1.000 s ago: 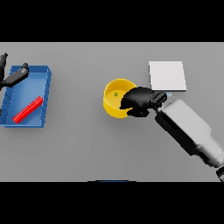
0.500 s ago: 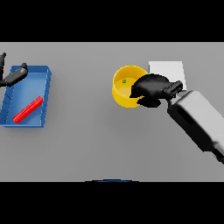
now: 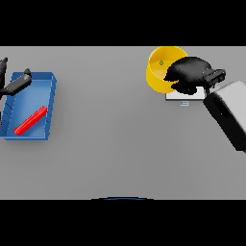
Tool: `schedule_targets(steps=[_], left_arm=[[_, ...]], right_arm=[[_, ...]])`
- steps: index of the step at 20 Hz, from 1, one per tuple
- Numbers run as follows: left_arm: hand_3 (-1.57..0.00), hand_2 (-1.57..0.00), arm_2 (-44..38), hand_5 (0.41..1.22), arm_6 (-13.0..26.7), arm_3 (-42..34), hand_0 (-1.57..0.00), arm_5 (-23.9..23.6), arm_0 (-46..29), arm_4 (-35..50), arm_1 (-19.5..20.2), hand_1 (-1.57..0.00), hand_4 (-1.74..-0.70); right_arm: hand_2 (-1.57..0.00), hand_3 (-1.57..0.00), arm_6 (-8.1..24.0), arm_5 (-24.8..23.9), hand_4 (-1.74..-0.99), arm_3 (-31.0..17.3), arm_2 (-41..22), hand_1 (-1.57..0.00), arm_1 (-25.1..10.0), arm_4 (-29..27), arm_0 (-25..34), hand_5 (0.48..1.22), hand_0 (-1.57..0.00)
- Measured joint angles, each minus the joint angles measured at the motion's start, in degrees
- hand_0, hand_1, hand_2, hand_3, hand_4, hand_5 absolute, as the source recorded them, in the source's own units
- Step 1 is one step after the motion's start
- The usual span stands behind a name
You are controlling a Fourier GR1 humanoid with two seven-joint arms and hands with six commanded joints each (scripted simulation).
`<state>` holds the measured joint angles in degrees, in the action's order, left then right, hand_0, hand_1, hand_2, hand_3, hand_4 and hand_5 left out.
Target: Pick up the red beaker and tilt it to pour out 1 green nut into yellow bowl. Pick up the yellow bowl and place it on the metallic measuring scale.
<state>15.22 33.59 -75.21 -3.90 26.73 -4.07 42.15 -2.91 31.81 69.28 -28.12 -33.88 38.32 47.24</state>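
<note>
Table (image 3: pixel 110 144) first: you have a broad grey surface with the work split between its far right and far left. On the right, your white and grey right arm (image 3: pixel 226 113) reaches in from the side, and its dark right hand (image 3: pixel 188 76) has its fingers curled round the near rim of the round yellow bowl (image 3: pixel 156 72), clamped on it. You can see the bowl tipped toward the view and overlapping the left part of the flat pale metallic measuring scale (image 3: pixel 185 96), most of which is hidden under the hand; whether the bowl touches the scale yet you cannot tell.

Over on the left sits the blue rectangular tray (image 3: pixel 45 86) with a red elongated piece, which I take to be the red beaker (image 3: pixel 30 120), lying on its side inside. Your dark left hand (image 3: pixel 14 82) shows at the tray's far left corner, fingers relaxed and holding nothing.

Smallest of all, one green nut (image 3: pixel 162 62) lies inside the bowl.

Judging by that, your pour looks done, and the bowl is picked up and brought to the scale. What you have left is to level it, set it squarely on the plate and let go.
</note>
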Motion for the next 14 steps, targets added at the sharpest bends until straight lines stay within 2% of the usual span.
schedule_targets(steps=[4, 5, 6, 7, 10, 12, 14], left_arm=[[0.00, 0.00, -0.77, 0.769, 1.36, -0.90, 0.00, 0.45, -0.15, 1.10, 1.03, 0.00, -0.83], [0.00, 0.00, -0.33, 0.773, 1.36, -0.78, 0.00, 0.15, -0.56, 0.92, 0.59, 0.00, -0.83], [0.00, 0.00, -0.42, 0.774, 1.36, -0.62, 0.00, 0.08, -0.51, 0.89, 0.78, 0.00, -0.83], [0.00, 0.00, -0.40, 0.772, 1.32, -0.41, 0.00, 0.03, -0.41, 0.77, 0.82, 0.00, -0.82], [0.00, 0.00, -0.36, 0.759, 1.28, 0.09, 0.00, 0.18, -0.47, 0.83, 1.08, 0.00, -0.82], [0.00, 0.00, -0.36, 0.757, 1.32, 0.22, 0.00, -0.02, -0.52, 1.05, 1.33, 0.00, -0.81], [0.00, 0.00, 0.21, 0.749, 1.36, 1.09, 0.00, -0.20, 0.15, 0.77, 0.82, 0.00, -0.81]], right_arm=[[-1.57, -1.18, -0.80, -2.22, -1.720, -6.71, 0.93, -1.57, -0.37, -0.33, 0.58, 1.221, -1.57], [-1.57, -1.17, -2.31, -2.93, -1.720, -8.84, 1.13, -1.57, -0.77, -0.29, 1.03, 1.221, -1.57], [-1.57, -1.17, -2.36, -3.82, -1.720, -10.33, 1.11, -1.57, -0.77, -0.10, 1.12, 1.221, -1.57], [-1.57, -1.18, -2.17, -4.06, -1.721, -11.07, 1.09, -1.57, -0.87, -0.16, 1.14, 1.221, -1.57], [-1.57, -1.25, -3.13, -7.02, -1.722, -17.65, 1.21, -1.57, -0.71, 0.67, 2.09, 1.221, -1.57], [-1.57, -1.36, -4.24, -10.08, -1.724, -23.62, 1.07, -1.57, 0.78, 1.55, 3.24, 1.221, -1.57], [-1.57, -1.41, -5.85, -12.34, -1.724, -27.43, 0.64, -1.57, 2.30, 1.89, 4.28, 1.221, -1.57]])
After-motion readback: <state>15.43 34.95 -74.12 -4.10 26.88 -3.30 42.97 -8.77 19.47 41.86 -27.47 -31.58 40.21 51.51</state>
